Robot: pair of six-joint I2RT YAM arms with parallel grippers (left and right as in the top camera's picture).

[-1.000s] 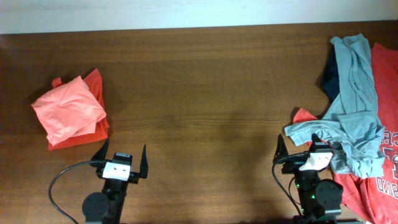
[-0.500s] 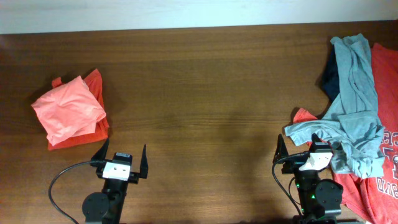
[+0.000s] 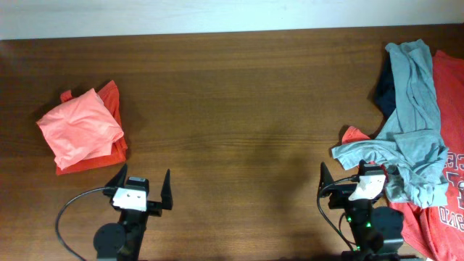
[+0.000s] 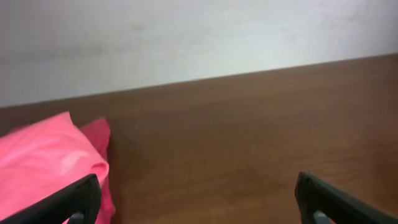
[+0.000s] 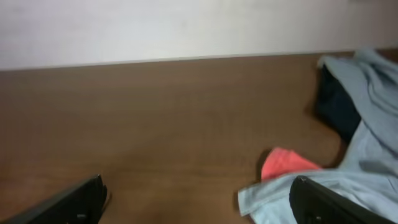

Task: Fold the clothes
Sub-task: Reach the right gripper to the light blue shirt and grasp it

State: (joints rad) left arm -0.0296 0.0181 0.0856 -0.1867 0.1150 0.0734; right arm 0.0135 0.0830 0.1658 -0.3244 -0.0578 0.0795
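Standing by the table (image 3: pixel 239 109), I saw both robot hands at its near edge. The left hand (image 3: pixel 143 180) was spread wide and held nothing. The right hand (image 3: pixel 345 172) was spread wide too, with nothing in it. One of its fingers was right by the grey-blue shirt (image 3: pixel 415 123); I could not tell if they touched. That shirt lay crumpled on the right side, on top of a red shirt (image 3: pixel 451 188) with white letters. A bit of coral cloth (image 3: pixel 354 135) peeked out beside its sleeve. On the left side sat the coral shirts (image 3: pixel 81 130), folded in a small pile. Farther back on the right, a navy shirt (image 3: pixel 386 90) showed under the grey-blue one. A pale wall (image 3: pixel 217 14) ran behind the table.
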